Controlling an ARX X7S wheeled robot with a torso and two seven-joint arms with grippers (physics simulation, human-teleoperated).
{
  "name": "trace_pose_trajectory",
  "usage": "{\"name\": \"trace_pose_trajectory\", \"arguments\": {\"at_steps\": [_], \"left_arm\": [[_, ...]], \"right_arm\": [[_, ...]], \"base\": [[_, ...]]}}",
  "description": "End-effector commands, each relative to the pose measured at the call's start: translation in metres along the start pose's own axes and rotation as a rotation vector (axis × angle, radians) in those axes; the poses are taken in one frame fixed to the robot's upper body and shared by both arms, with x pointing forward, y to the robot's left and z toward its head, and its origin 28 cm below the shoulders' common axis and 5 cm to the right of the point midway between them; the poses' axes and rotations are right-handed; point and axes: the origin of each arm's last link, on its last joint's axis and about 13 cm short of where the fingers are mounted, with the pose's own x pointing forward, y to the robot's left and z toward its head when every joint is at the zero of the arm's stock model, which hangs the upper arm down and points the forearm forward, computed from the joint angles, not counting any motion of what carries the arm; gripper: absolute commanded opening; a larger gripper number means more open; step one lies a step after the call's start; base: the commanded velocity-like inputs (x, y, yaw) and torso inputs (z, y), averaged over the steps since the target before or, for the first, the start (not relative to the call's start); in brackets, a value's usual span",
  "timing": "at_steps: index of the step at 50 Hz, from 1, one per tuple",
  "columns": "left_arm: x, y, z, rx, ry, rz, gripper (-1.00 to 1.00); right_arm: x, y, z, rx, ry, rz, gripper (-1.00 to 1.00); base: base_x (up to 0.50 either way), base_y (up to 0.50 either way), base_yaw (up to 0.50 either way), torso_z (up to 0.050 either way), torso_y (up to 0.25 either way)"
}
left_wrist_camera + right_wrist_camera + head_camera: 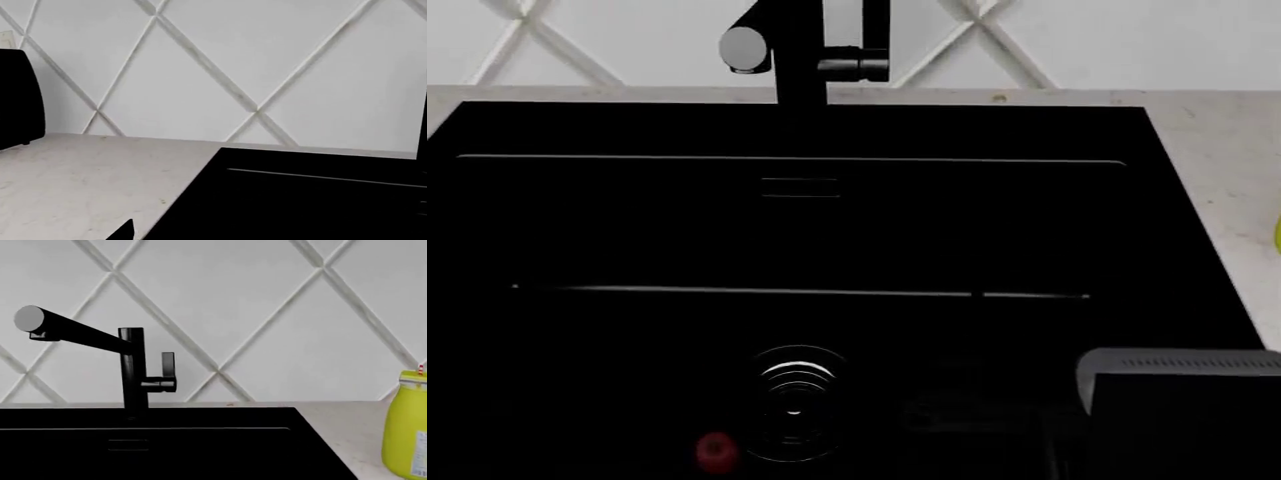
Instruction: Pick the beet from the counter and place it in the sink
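Nearest to my head camera, low at the right, sits a dark boxy block with a ribbed pale-grey top edge (1174,362); it is part of my right arm, I think, though the view shows too little of it to be sure. Behind it opens the sink (827,220), a big rectangular matte black basin with flat walls and a thin bright line running across its floor. On that floor lies a round drain (794,400) of ringed metal, and just beside it, on the left, a small bright red ball (714,450) with no leaves. Behind the basin rises the black faucet (807,50), a straight post with a long tube spout ending in a flat grey disc, plus a short side lever.

Around the sink runs the table (80,180), a pale cream slab with faint specks and veins. A yellow bottle (405,425) with a glossy rounded body stands on it to the right of the basin. My left wrist camera shows a black rounded object (20,100) on the slab near the wall. White tiles (200,75) set in a diamond pattern with pale joints cover that wall.

The red ball beside the drain is the beet. Neither set of fingers is in sight, so I cannot tell how they stand
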Motion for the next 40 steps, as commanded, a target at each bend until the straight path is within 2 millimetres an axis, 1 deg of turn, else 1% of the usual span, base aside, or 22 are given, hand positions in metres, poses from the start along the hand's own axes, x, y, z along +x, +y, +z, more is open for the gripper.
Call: {"name": "trace_pose_trajectory", "arguments": {"at_steps": [1, 6, 7, 10, 13, 15, 16, 17, 18, 21, 26, 31, 36, 40], "left_arm": [[0.001, -0.002, -0.002, 0.003, 0.003, -0.003, 1.0], [0.002, -0.003, -0.003, 0.004, 0.006, -0.012, 1.0], [0.003, -0.003, -0.004, 0.005, 0.007, -0.011, 1.0], [0.003, -0.004, -0.004, 0.007, 0.007, -0.012, 1.0], [0.004, -0.004, -0.006, 0.005, 0.013, -0.014, 1.0], [0.005, -0.004, -0.007, 0.006, 0.014, -0.013, 1.0], [0.005, -0.004, -0.007, 0.007, 0.014, -0.013, 1.0], [0.006, -0.004, -0.007, 0.006, 0.014, -0.014, 1.0], [0.006, -0.004, -0.007, 0.007, 0.013, -0.014, 1.0], [0.007, -0.005, -0.01, 0.008, 0.019, -0.016, 1.0], [0.007, -0.004, -0.008, 0.009, 0.017, -0.016, 1.0], [0.007, -0.002, -0.011, 0.008, 0.023, -0.014, 1.0], [0.007, -0.002, -0.011, 0.008, 0.022, -0.015, 1.0], [0.007, -0.001, -0.012, 0.007, 0.024, -0.013, 1.0]], "right_arm": [[-0.003, -0.001, -0.003, 0.006, 0.014, -0.012, 1.0], [-0.008, -0.004, -0.001, 0.003, 0.033, -0.023, 1.0], [-0.01, -0.006, 0.0, -0.027, 0.043, -0.046, 1.0], [-0.011, -0.01, 0.003, -0.045, 0.071, -0.083, 1.0], [-0.016, -0.019, 0.014, -0.087, 0.11, -0.153, 1.0], [-0.02, -0.025, 0.023, -0.101, 0.113, -0.177, 1.0], [-0.02, -0.025, 0.023, -0.101, 0.113, -0.177, 1.0], [-0.023, -0.029, 0.029, -0.126, 0.117, -0.224, 1.0], [-0.024, -0.031, 0.033, -0.124, 0.107, -0.234, 1.0], [-0.029, -0.036, 0.039, -0.133, 0.122, -0.283, 1.0], [-0.034, -0.043, 0.048, -0.165, 0.145, -0.326, 1.0], [-0.043, -0.053, 0.062, -0.138, 0.141, -0.385, 1.0], [-0.048, -0.06, 0.077, -0.138, 0.133, -0.412, 1.0], [-0.051, -0.067, 0.085, -0.099, 0.134, -0.421, 1.0]], "base": [[0.0, 0.0, 0.0, 0.0, 0.0], [0.0, 0.0, 0.0, 0.0, 0.0], [0.0, 0.0, 0.0, 0.0, 0.0], [0.0, 0.0, 0.0, 0.0, 0.0], [0.0, 0.0, 0.0, 0.0, 0.0], [0.0, 0.0, 0.0, 0.0, 0.0], [0.0, 0.0, 0.0, 0.0, 0.0], [0.0, 0.0, 0.0, 0.0, 0.0], [0.0, 0.0, 0.0, 0.0, 0.01], [0.0, 0.0, 0.0, 0.0, 0.0], [0.0, 0.0, 0.0, 0.0, 0.0], [0.0, 0.0, 0.0, 0.0, 0.0], [0.0, 0.0, 0.0, 0.0, 0.0], [0.0, 0.0, 0.0, 0.0, 0.0]]}}
